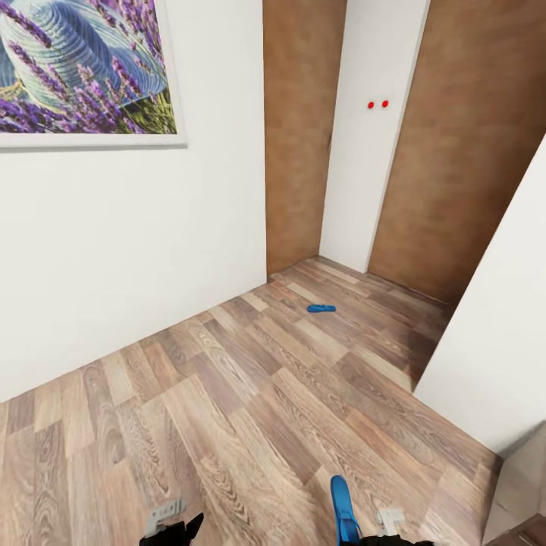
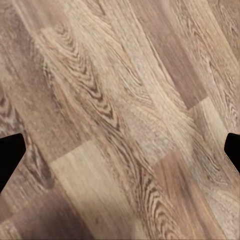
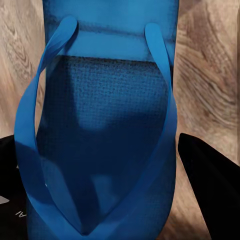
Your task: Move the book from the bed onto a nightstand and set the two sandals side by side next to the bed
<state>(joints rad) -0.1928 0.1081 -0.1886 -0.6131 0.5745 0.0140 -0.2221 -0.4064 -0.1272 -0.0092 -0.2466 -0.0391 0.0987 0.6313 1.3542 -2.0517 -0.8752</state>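
A wood-plank floor (image 1: 227, 394) is spread between plain white walls (image 1: 114, 250), with a framed lavender picture (image 1: 83, 68) hung high at the left. One bright blue flip-flop sandal (image 3: 100, 145) is clamped in the right gripper (image 3: 107, 200), while the other blue sandal (image 1: 321, 308) is seen lying well ahead on the planks. The left gripper (image 2: 120, 150) is held with jaws parted wide, nothing between them.

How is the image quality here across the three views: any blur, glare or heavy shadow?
Head view: evenly lit, no glare, the far sandal small and soft-edged. Left wrist view: floor grain sharp, with a soft shadow in one corner. Right wrist view: the held sandal sits very close, its sole darkly shaded and the strap edges slightly blurred.
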